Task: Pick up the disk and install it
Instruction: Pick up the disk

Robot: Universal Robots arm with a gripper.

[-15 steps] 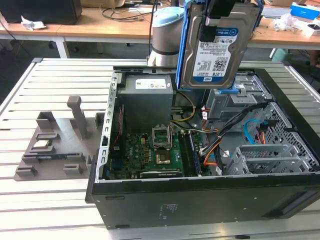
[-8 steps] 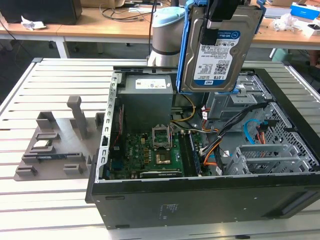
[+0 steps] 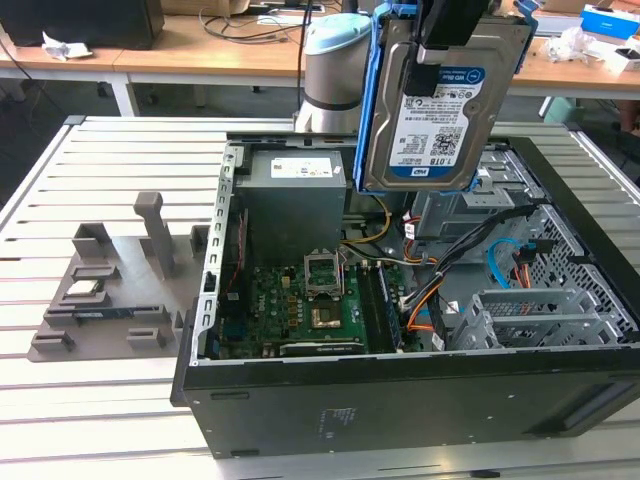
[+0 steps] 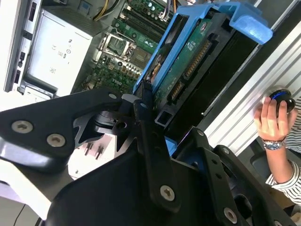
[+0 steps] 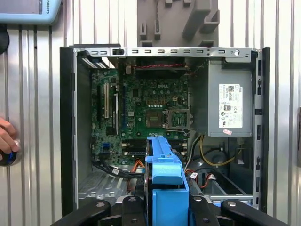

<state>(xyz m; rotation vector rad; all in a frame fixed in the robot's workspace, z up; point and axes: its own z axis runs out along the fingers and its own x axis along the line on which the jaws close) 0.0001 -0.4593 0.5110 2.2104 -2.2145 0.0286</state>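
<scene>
Above the open computer case (image 3: 400, 400), gripper (image 3: 447, 50) grasps the disk (image 3: 440, 120) upright; loose cables (image 3: 428, 298) beneath could snag its frame if lowered.

The disk (image 3: 435, 100) is a flat silver box with a bright blue plastic frame round its edges. On its big side is a white label with black bar marks and a blue strip at the low end. The disk is held up in the air. It stands on its end and leans a little. It hangs over the open computer case (image 3: 400, 400) and does not touch it. In the second wrist view, its other side shows a green board with small metal parts.
</scene>
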